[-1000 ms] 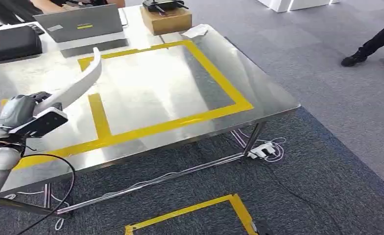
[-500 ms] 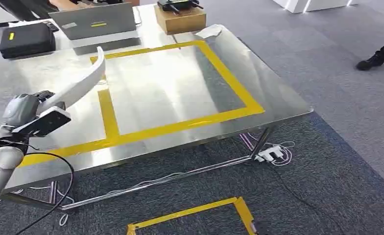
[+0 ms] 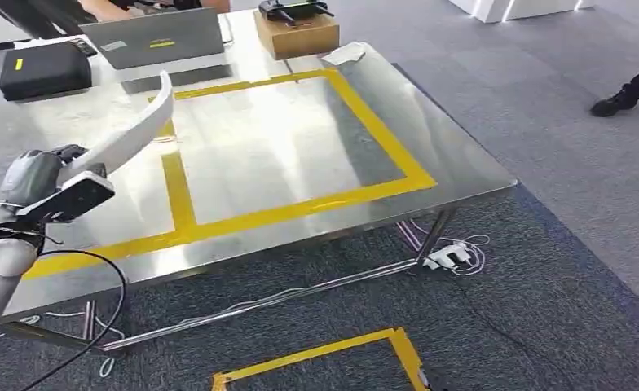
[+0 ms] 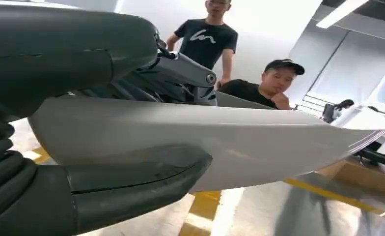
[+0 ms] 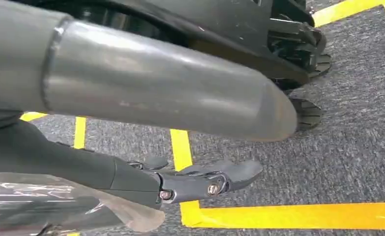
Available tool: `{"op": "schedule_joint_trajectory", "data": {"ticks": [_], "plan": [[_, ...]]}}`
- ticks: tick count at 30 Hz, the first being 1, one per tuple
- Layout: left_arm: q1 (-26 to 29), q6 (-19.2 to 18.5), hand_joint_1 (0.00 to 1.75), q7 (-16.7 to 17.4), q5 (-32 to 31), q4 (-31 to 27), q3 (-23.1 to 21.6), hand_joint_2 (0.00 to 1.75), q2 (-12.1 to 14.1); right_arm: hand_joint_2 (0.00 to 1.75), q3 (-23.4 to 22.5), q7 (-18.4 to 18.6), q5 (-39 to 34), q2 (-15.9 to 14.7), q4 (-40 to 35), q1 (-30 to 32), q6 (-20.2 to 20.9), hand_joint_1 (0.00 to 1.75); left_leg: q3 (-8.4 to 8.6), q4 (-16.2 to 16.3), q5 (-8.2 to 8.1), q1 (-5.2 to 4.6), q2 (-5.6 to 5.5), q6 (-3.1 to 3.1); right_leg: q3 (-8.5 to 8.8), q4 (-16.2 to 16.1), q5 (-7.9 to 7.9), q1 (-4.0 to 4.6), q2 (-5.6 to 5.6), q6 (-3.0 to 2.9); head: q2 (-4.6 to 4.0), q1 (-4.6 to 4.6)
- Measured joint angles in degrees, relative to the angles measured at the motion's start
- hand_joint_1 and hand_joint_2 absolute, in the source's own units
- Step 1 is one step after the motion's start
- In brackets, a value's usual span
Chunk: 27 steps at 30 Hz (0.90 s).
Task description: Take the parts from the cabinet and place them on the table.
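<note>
The left hand [image 3: 43, 181], at about 9 o'clock in the head view, grips a long, curved white part [image 3: 133, 130]. The part is held above the near-left area of the steel table [image 3: 463, 167], clear of the surface. Its long axis runs from the hand up toward 1 o'clock, and its free tip curves upward over the yellow tape [image 3: 182, 195] marked on the tabletop. At the far edge, from left to right, lie a black case [image 3: 43, 69], a grey laptop [image 3: 157, 41] and a brown box [image 3: 296, 32]. A power strip [image 3: 445, 254] with white cables lies on the carpet under the table's right corner. A person's dark shoe [image 3: 614, 104] is at 3 o'clock on the floor.

The left wrist view adds the grip itself: the thick thumb [image 4: 131, 182] presses one face of the part [image 4: 239, 142], the darker fingers [image 4: 180, 73] close on the opposite face, and the part tapers to a narrow tip away from the hand. Three people [image 4: 249, 83] are beyond it.

The right wrist view shows the right hand [image 5: 200, 182] hanging over grey carpet [image 5: 338, 162] crossed by yellow tape lines [image 5: 298, 216]. Its fingers are stretched out; they hold nothing.
</note>
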Motion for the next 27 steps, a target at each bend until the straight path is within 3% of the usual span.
{"op": "schedule_joint_trajectory", "data": {"ticks": [1, 2, 4, 5, 6, 7, 9, 10, 11, 12, 15, 16, 17, 19, 20, 21, 22, 23, 25, 26, 27], "plan": [[0.00, -0.02, 1.75, 0.02, 0.00, -0.05, -0.02, 1.75, -0.07, 0.00, -0.02, -0.02, 0.07, 0.00, 0.00, 0.00, -0.04, 0.00, 0.79, -1.06, 0.50, 0.38, 0.14, -0.07, -0.65, 0.85, -0.77, -0.09, -0.06, 0.05, 0.00, 0.09], [-0.33, -0.02, 1.75, 0.02, 0.02, -0.05, -0.02, 1.75, -0.09, 0.00, -0.02, -0.07, 0.13, 0.00, 0.00, -0.08, -0.04, 0.00, 1.00, -1.45, 0.72, 0.56, 0.15, 0.30, -1.84, 3.77, -2.71, -0.12, -0.03, 0.24, 0.00, 0.26], [-0.39, -0.17, 1.75, 0.02, 0.00, -0.04, -0.09, 1.75, -0.15, 0.00, -0.02, -0.02, 0.24, 0.00, 0.00, -0.09, -0.02, 0.00, 0.93, -1.39, 0.64, 0.56, 0.12, 0.31, -6.12, 12.60, -6.55, -0.49, -0.08, 0.77, 0.00, 0.44], [-0.30, -0.28, 1.75, 0.02, 0.00, -0.02, -0.17, 1.75, -0.20, 0.00, -0.02, 0.00, 0.28, 0.00, 0.00, -0.02, -0.04, 0.00, 0.91, -1.35, 0.61, 0.56, 0.08, 0.28, -7.98, 16.05, -7.55, -0.63, -0.08, 1.09, 0.00, 0.31], [-0.25, -0.31, 1.75, 0.04, 0.00, -0.02, -0.26, 1.75, -0.22, 0.00, 0.00, 0.07, 0.33, 0.00, 0.00, 0.04, -0.04, 0.00, 0.88, -1.27, 0.55, 0.62, -0.05, 0.18, -8.62, 16.92, -7.27, -0.70, -0.10, 1.30, 0.00, 0.48], [-0.22, -0.31, 1.75, 0.18, 0.00, -0.02, -0.39, 1.75, -0.28, 0.00, 0.00, 0.09, 0.37, 0.00, 0.00, 0.05, -0.04, 0.00, 0.89, -1.08, 0.40, 0.79, -0.23, -0.07, -7.72, 14.86, -5.46, -0.88, -0.09, 1.54, 0.00, 0.48], [-0.27, -0.31, 1.75, 0.17, 0.00, -0.02, -0.50, 1.75, -0.33, 0.00, -0.02, 0.09, 0.39, -0.07, 0.00, 0.00, -0.07, 0.00, 0.88, -0.24, -0.16, 1.20, -0.64, -0.87, -2.86, 5.45, -0.46, -1.40, 0.04, 2.01, 0.00, 0.50], [-0.32, -0.31, 1.75, 0.17, 0.00, -0.02, -0.52, 1.75, -0.35, 0.00, 0.00, 0.09, 0.39, -0.07, 0.00, 0.00, -0.07, 0.00, 0.73, 0.47, -0.64, 1.26, -0.76, -1.47, -0.71, 1.05, 0.28, -1.71, 0.63, 2.34, 0.00, 0.53], [-0.43, -0.31, 1.75, 0.17, 0.00, -0.02, -0.50, 1.75, -0.31, 0.00, 0.00, 0.09, 0.39, 0.00, -0.04, -0.12, -0.07, 0.00, 0.16, 1.03, -0.94, 0.96, -0.96, -1.95, 0.41, 0.90, -0.77, -1.33, 1.52, 1.85, 0.00, 0.79], [-0.43, -0.33, 1.75, 0.20, 0.00, -0.05, -0.59, 1.75, -0.37, 0.00, 0.00, 0.11, 0.39, 0.00, -0.04, -0.18, -0.07, 0.00, -0.14, 1.24, -0.83, 0.95, -1.20, -2.22, -0.13, 1.11, -0.54, -1.39, 0.95, 0.77, 0.00, 0.63], [-0.44, -0.33, 1.75, 0.22, 0.00, -0.02, -0.72, 1.75, -0.28, 0.00, 0.00, 0.11, 0.42, -0.11, -0.04, 0.00, -0.07, 0.00, -0.15, 1.08, -0.68, 1.23, -1.62, -2.89, -0.23, 1.24, -0.43, -1.24, 0.47, -0.44, 0.00, 0.63], [-0.43, -0.33, 1.75, 0.22, 0.00, -0.02, -0.76, 1.75, -0.17, 0.00, 0.00, 0.11, 0.42, -0.13, 0.00, -0.10, -0.26, 0.00, -0.42, 1.75, -1.41, 1.35, -1.03, -3.08, -0.18, 1.05, -0.32, -1.36, 0.12, -0.95, 0.00, 0.68], [-0.65, -0.33, 1.75, 0.22, 0.00, -0.02, -0.79, 1.75, -0.09, 0.00, 0.00, 0.11, 0.46, -0.15, 0.00, -0.22, -0.24, 0.00, -1.50, 4.10, -2.99, 1.26, 0.03, -3.16, -0.15, 1.05, -0.36, -1.28, 0.00, -1.34, 0.00, 0.46], [-0.70, -0.35, 1.75, 0.26, 0.00, -0.02, -0.90, 1.75, -0.11, 0.00, -0.02, 0.11, 0.52, -0.15, 0.00, -0.20, -0.15, 0.00, -5.73, 13.54, -7.29, 1.27, 0.57, -3.31, -0.14, 1.06, -0.47, -1.07, -0.54, -1.57, 0.00, 0.48], [-0.53, -0.37, 1.75, 0.35, 0.00, 0.02, -1.05, 1.75, -0.11, 0.00, 0.00, 0.13, 0.50, -0.15, 0.00, -0.09, -0.06, 0.00, -7.81, 17.79, -8.62, 1.27, 0.58, -3.28, -0.15, 1.07, -0.52, -0.98, -0.80, -1.65, 0.00, 0.48], [-0.33, -0.42, 1.75, 0.37, -0.02, 0.09, -1.13, 1.75, -0.11, 0.00, 0.00, 0.13, 0.46, -0.15, 0.00, 0.00, -0.07, 0.00, -8.83, 19.67, -8.76, 1.27, 0.59, -3.23, -0.12, 1.08, -0.57, -0.90, -1.06, -1.71, 0.00, 0.48], [-0.20, -0.48, 1.75, 0.37, -0.02, 0.09, -1.16, 1.75, -0.11, 0.00, 0.00, 0.22, 0.37, -0.15, 0.00, 0.03, -0.04, 0.00, -8.41, 18.54, -7.41, 1.26, 0.60, -3.07, -0.05, 1.08, -0.61, -0.84, -1.29, -1.70, 0.00, 0.50], [-0.21, -0.50, 1.75, 0.39, -0.02, 0.09, -1.16, 1.75, -0.11, 0.00, 0.00, 0.22, 0.37, -0.15, 0.00, 0.00, -0.04, 0.00, -6.97, 15.21, -5.13, 1.23, 0.65, -2.82, 0.06, 1.09, -0.69, -0.78, -1.50, -1.69, 0.00, 0.46], [-0.33, -0.50, 1.75, 0.44, -0.04, 0.09, -1.16, 1.75, -0.07, 0.00, 0.00, 0.22, 0.37, -0.15, 0.00, -0.09, -0.04, 0.00, -2.04, 4.82, 0.06, 0.86, 1.69, -1.96, 0.52, 1.08, -0.91, -0.70, -1.86, -1.56, 0.00, 0.46], [-0.42, -0.50, 1.75, 0.44, -0.02, 0.09, -1.16, 1.75, -0.04, 0.00, 0.00, 0.22, 0.37, -0.13, 0.00, -0.06, -0.04, 0.00, -0.81, 2.95, -0.73, 0.36, 3.26, -1.63, 0.50, 1.05, -1.04, -0.55, -2.04, -1.31, 0.00, 0.57], [-0.61, -0.50, 1.75, 0.44, -0.07, 0.09, -1.20, 1.75, -0.04, 0.00, 0.00, 0.24, 0.37, -0.15, 0.00, -0.11, -0.04, 0.00, -0.74, 1.72, -0.90, 0.04, 3.03, -1.52, 0.22, 1.19, -1.03, -0.39, -2.11, -0.95, 0.00, 0.44]]}}
